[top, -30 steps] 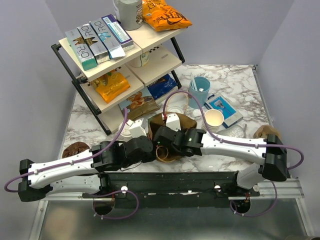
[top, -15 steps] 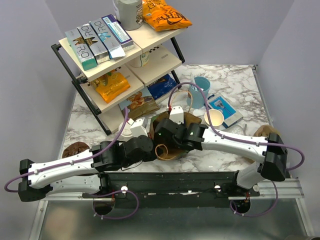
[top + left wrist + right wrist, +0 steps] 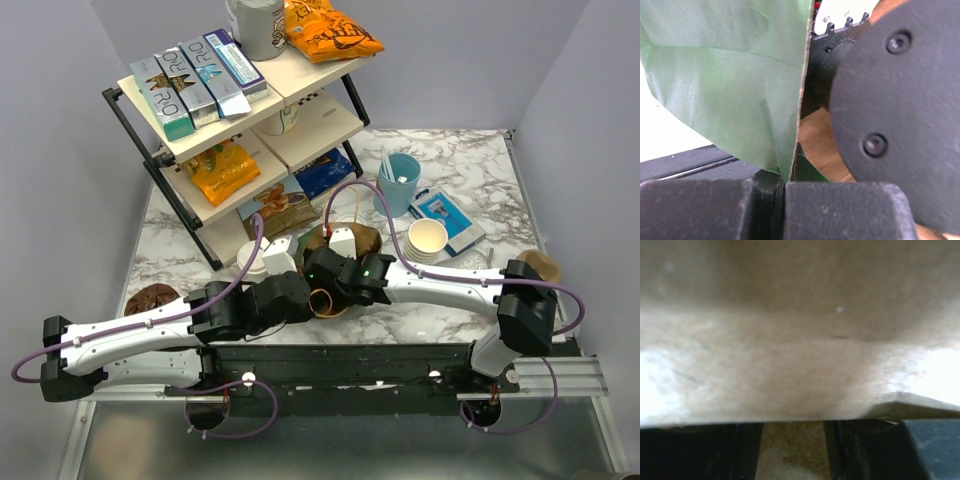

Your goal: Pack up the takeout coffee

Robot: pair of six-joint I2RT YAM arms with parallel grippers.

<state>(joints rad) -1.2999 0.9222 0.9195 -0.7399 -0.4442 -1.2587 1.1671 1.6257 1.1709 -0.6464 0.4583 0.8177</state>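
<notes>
The takeout coffee, a small cup with a white lid, stands on the table to the left of the brown paper bag. My left gripper is shut on the bag's near edge. In the left wrist view, the paper edge runs down into the closed jaws of the left gripper. My right gripper is at the bag's mouth. In the right wrist view, its fingers are apart with brown paper close in front of the right gripper. It holds nothing.
A stack of lidless cream cups and a light blue cup with sticks stand to the right of the bag. A blue and white packet lies beyond them. A shelf rack with snacks fills the back left. A brown item lies at the left.
My right gripper has moved a little to the left and down into the bag's mouth. The bag's mouth has shifted with it. My left gripper keeps its hold on the edge.
</notes>
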